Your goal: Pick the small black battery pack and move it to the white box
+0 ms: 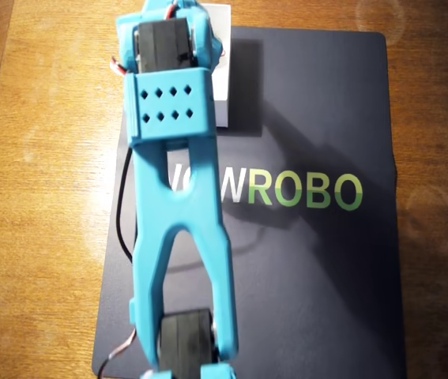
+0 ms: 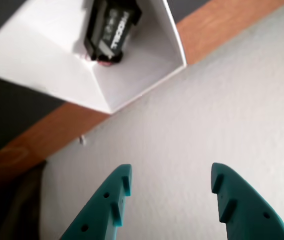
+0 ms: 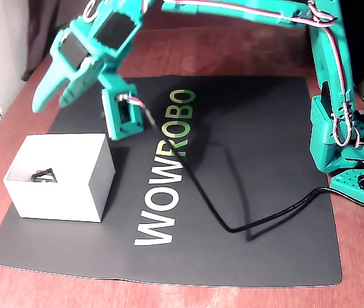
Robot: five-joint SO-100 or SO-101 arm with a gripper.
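The small black battery pack [image 2: 110, 31] lies inside the white box [image 2: 147, 65], seen from above in the wrist view. In the fixed view its top [image 3: 43, 175] shows inside the box [image 3: 72, 189] at the mat's left. My gripper [image 2: 171, 187] is open and empty, its teal fingers [image 2: 106, 210] apart, held above and beyond the box. In the fixed view the gripper [image 3: 50, 93] hangs in the air behind the box. In the overhead view the arm [image 1: 172, 181] hides most of the box [image 1: 222, 99].
A dark mat [image 3: 246, 167] with WOWROBO lettering covers the wooden table [image 1: 42, 197]. A black cable [image 3: 207, 205] runs across the mat to the wrist camera. The arm's base [image 3: 342, 141] stands at the right. A pale wall [image 2: 222, 115] lies past the table edge.
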